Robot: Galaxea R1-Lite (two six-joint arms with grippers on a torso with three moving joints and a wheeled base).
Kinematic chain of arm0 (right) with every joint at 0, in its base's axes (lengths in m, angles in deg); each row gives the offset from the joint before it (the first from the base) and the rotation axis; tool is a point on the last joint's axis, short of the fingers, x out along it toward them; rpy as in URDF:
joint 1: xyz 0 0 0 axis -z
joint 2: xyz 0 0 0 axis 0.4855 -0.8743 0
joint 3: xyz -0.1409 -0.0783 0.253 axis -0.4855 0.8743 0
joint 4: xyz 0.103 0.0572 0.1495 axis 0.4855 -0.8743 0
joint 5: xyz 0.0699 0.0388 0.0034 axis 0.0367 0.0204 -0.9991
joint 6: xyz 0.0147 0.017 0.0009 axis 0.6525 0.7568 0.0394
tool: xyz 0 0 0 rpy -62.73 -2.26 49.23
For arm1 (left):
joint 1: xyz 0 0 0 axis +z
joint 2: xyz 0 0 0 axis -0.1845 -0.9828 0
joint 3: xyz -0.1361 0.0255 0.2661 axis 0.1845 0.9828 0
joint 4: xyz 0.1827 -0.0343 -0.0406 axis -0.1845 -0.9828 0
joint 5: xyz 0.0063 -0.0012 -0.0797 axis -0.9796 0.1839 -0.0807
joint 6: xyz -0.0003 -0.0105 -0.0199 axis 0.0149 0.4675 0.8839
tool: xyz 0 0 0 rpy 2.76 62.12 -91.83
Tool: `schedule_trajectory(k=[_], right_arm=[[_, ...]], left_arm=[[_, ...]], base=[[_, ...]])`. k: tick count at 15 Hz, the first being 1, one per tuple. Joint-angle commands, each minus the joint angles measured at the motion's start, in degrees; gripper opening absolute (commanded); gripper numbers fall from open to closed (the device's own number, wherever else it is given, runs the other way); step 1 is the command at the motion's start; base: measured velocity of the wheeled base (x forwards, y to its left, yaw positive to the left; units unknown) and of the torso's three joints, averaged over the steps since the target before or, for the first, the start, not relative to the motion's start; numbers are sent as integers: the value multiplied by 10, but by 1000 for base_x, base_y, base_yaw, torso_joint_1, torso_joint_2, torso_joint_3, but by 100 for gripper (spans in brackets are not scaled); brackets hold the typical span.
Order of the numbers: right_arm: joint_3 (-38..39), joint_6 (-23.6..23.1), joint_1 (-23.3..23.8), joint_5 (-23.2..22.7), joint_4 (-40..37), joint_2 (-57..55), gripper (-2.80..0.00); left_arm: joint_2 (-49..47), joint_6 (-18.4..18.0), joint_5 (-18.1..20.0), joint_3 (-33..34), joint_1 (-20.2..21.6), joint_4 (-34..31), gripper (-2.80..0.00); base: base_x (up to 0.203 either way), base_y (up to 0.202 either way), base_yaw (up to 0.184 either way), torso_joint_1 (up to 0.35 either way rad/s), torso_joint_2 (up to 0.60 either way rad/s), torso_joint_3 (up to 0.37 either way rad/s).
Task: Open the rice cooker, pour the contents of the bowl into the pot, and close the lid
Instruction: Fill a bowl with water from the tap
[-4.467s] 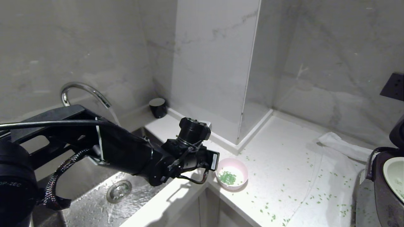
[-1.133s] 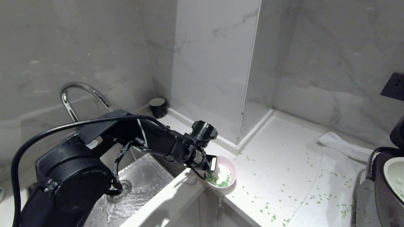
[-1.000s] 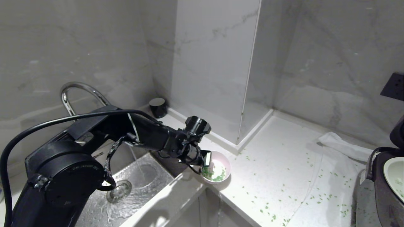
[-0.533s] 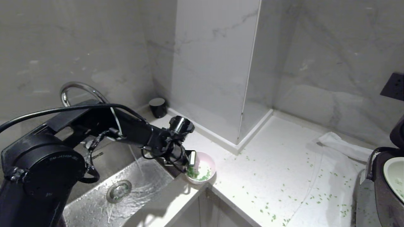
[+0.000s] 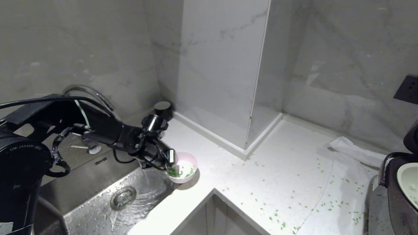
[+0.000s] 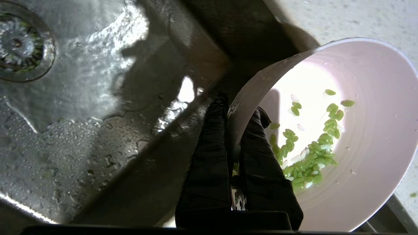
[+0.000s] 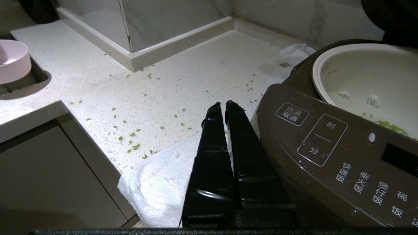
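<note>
Pinching the bowl rim, left jaws beside running faucet over sink.

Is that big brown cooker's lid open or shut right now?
Open. The cooker shows its pale pot uncovered from above, with a few green bits inside.

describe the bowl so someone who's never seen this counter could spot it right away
Find the steel sink under the running faucet. At its counter edge, the left hand pinches the rim of the small pink bowl. It alone is pink outside, white inside, holding green bits.
</note>
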Motion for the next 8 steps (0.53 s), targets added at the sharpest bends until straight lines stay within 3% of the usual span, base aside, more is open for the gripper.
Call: schedule_trajectory(k=[1,8], right_arm=[[0,0,0,0,0,0,-280],[0,0,0,0,0,0,-280]], left_arm=[[10,2,1,16,33,0,-280],[10,4,1,33,133,1,-280]], base=[[0,0,0,0,0,0],[0,0,0,0,0,0]])
